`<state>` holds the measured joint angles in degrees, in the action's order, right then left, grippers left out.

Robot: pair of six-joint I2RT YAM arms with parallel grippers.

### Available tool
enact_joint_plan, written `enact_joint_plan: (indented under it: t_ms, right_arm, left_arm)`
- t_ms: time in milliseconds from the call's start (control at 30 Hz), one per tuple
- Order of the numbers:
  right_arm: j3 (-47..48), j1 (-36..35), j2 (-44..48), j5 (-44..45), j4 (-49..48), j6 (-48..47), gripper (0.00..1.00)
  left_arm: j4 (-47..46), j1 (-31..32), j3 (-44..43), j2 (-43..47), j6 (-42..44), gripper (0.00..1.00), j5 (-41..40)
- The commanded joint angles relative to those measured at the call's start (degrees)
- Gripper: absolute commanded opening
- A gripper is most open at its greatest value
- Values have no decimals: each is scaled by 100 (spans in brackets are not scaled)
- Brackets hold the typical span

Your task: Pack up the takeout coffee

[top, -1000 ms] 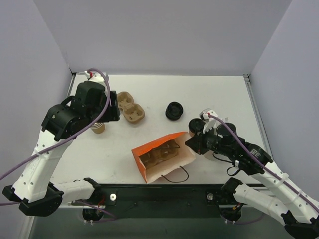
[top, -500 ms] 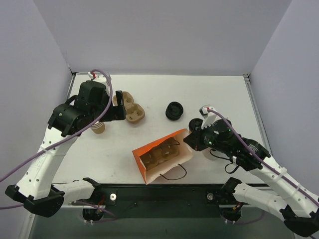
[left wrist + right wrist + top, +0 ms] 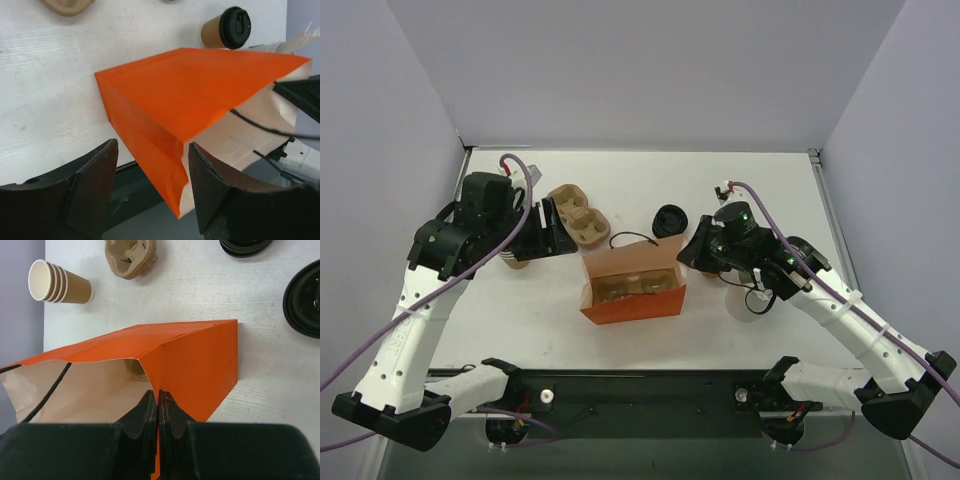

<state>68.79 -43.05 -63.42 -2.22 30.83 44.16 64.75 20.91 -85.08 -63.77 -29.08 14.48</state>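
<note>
Looks like bag-readying: pinching the upright orange paper bag point(image 3: 195, 355) at its rim with the right gripper point(image 3: 159, 399) clamped, left gripper point(image 3: 152, 150) spread empty, small tan black-lidded paper cup point(image 3: 222, 34) standing outside beyond the bag; next, likely calls for grasping it level.

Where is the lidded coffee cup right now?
In the left wrist view, top right: the lidded coffee cup sits on the table just beyond the orange bag, on the table's right half. The top view doesn't clearly show it.
</note>
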Motion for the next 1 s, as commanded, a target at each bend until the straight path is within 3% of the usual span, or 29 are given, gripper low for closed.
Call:
enact_joint_plan:
  t_ms: [0, 167, 300, 500, 867, 967]
  right_arm:
    - [266, 33, -39, 352, 371, 453, 0]
    - [152, 25, -57, 389, 380, 567, 0]
    - [196, 25, -39, 424, 397, 506, 0]
    - [161, 24, -4, 398, 424, 471, 0]
    - [178, 33, -65, 319, 415, 304, 0]
    - [204, 42, -92, 275, 415, 216, 4]
  left_arm:
    - [143, 159, -238, 127, 8, 67, 503]
    - [-110, 773, 8, 41, -176, 68, 178]
    - [81, 1485, -122, -206, -274, 68, -629]
    - [-32, 1513, -202, -496, -124, 65, -1193]
    - [-173, 1662, -229, -698, 245, 36, -1404]
    - [-252, 1654, -237, -760, 368, 15, -1404]
